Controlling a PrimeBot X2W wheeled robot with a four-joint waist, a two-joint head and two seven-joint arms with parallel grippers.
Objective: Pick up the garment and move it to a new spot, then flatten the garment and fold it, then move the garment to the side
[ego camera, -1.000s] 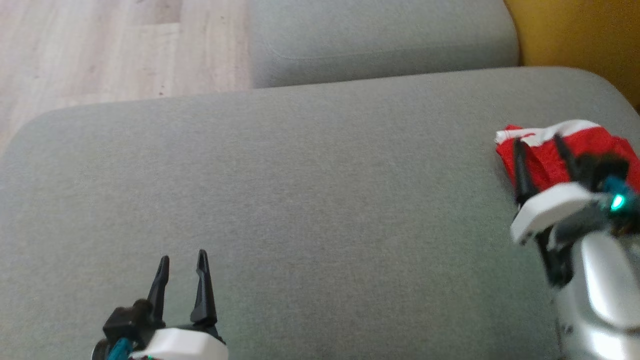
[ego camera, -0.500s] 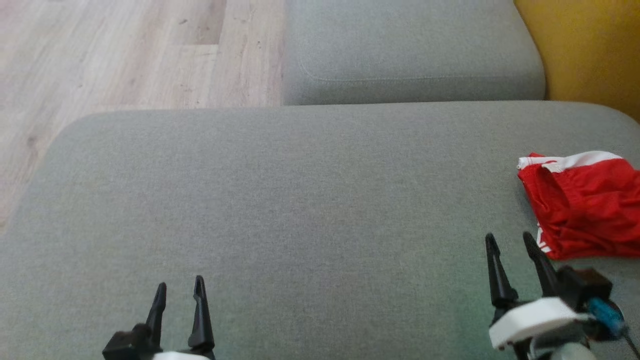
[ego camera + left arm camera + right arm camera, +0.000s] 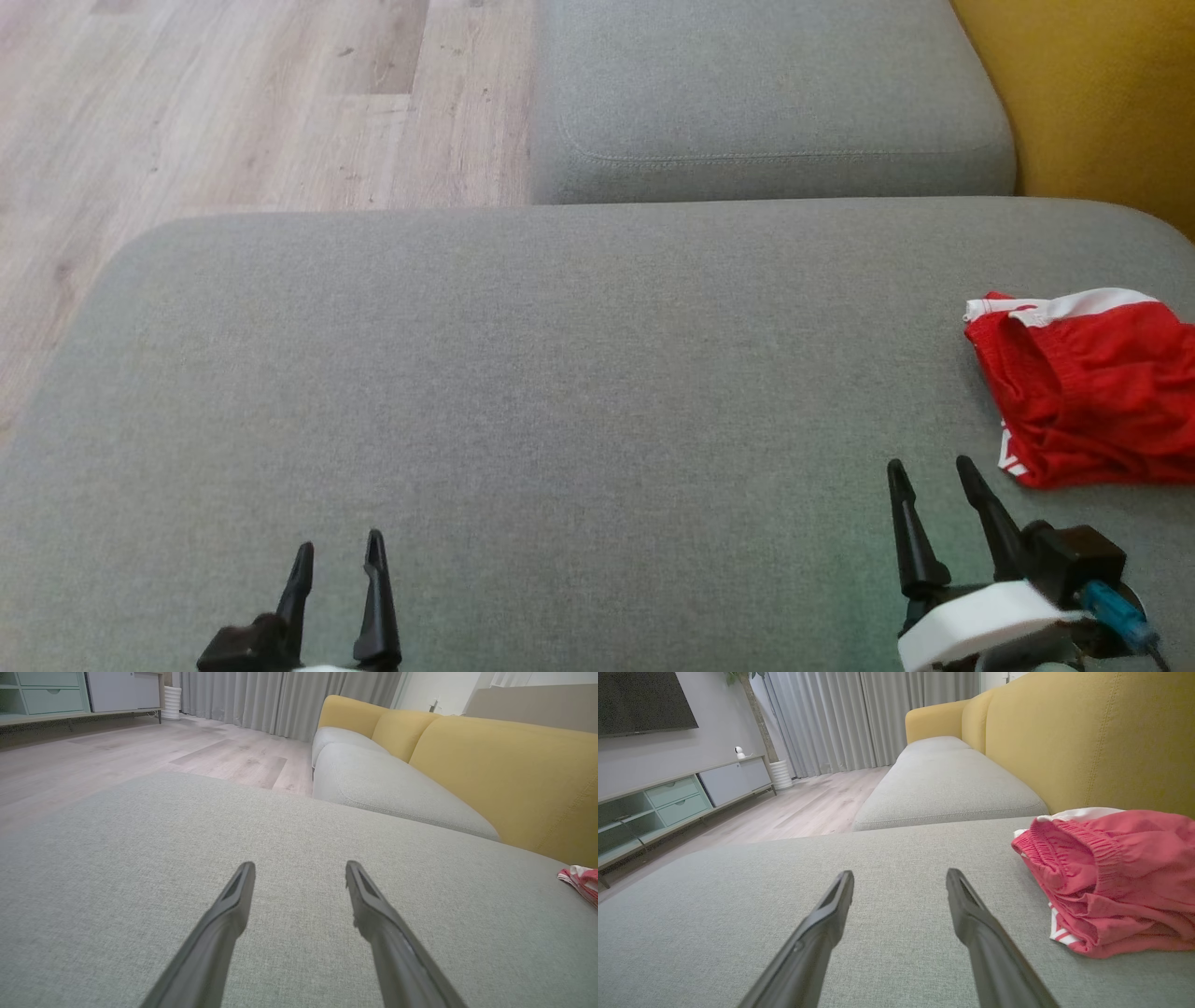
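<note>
The garment is a folded red piece with white trim, lying at the right edge of the grey sofa cushion. In the right wrist view the garment lies to the right of my fingers, untouched. A sliver of the garment shows at the far right of the left wrist view. My right gripper stands open and empty over the cushion, just left of and nearer than the garment. At the lower left my left gripper is open too, with nothing between its fingers.
A second grey seat cushion lies beyond the near one. The yellow sofa back rises on the right. Wooden floor lies beyond the cushion's left edge. A low TV cabinet stands across the room.
My right gripper has drawn back off the garment toward the lower left, leaving it lying on the cushion. The camera has also tilted, shifting the whole picture.
</note>
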